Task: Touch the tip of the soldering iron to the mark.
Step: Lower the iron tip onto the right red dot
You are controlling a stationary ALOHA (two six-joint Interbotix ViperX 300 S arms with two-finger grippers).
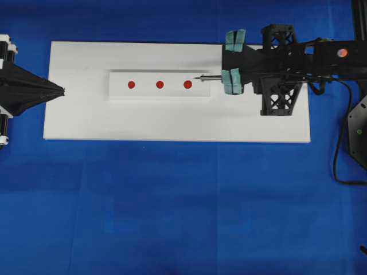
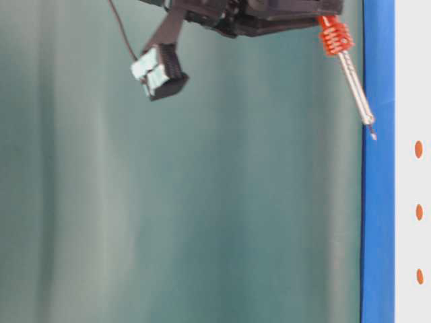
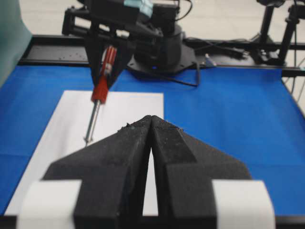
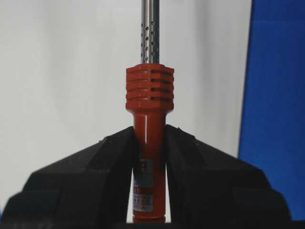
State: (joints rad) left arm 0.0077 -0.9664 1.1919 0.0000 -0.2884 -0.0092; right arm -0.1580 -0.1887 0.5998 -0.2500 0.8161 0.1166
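One soldering iron [image 1: 212,77], three red dots [image 1: 159,85], one white strip [image 1: 117,91], one white board [image 1: 80,114]

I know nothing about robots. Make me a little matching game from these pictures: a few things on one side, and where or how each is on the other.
Things:
1. soldering iron
2. left hand
3. middle red dot
4. tip

Descriptions:
A. shut, holding nothing
B. on the white strip, between two other dots
C. clamped in the right hand
D. just short of the nearest dot, raised off the board

Pairs: 1-C, 2-A, 3-B, 4-D

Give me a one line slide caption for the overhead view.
Right gripper holds the soldering iron, tip just short of the nearest red dot.
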